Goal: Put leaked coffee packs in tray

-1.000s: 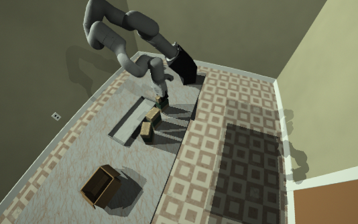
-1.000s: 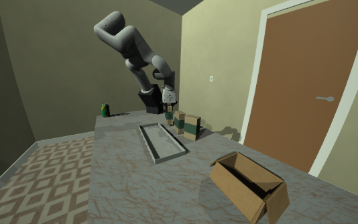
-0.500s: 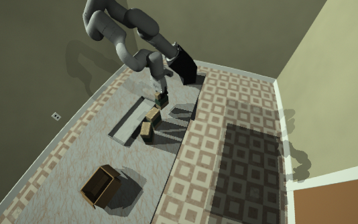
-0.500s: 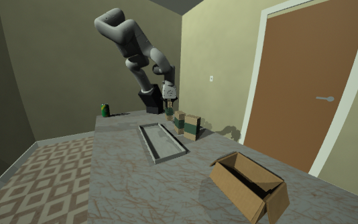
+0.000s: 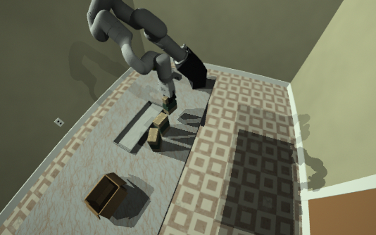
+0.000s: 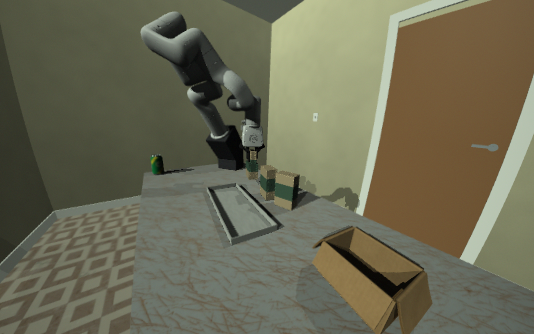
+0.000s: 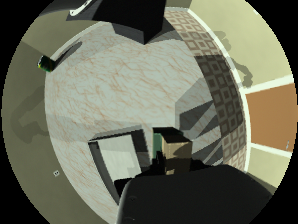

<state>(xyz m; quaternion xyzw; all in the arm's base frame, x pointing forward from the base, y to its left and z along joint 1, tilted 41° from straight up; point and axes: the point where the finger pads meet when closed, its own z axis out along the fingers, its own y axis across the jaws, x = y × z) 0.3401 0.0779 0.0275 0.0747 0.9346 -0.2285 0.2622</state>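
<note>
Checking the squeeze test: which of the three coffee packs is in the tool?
The pack at the row's arm-base end, clamped by the tool; the other two stand free.

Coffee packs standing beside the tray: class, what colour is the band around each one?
Dark green, around each tan coffee pack; the exterior view shows it best.

The table (image 6: 181,280) has a grey marbled top veined with brown. Three coffee packs are in a row: the first pack (image 6: 253,168) held up off the table directly beneath the pincer (image 6: 252,151), which is closed on it, the second pack (image 6: 267,182) just beyond, and the third pack (image 6: 287,189) farthest from the pincer. A shallow grey tray (image 6: 219,209) lies alongside the row. An open cardboard box (image 6: 371,280) stands upright well away from the pincer. A green can (image 6: 157,164) (small, label unreadable) stands off to the pincer's other side, near the arm's black base (image 6: 227,146).
</note>
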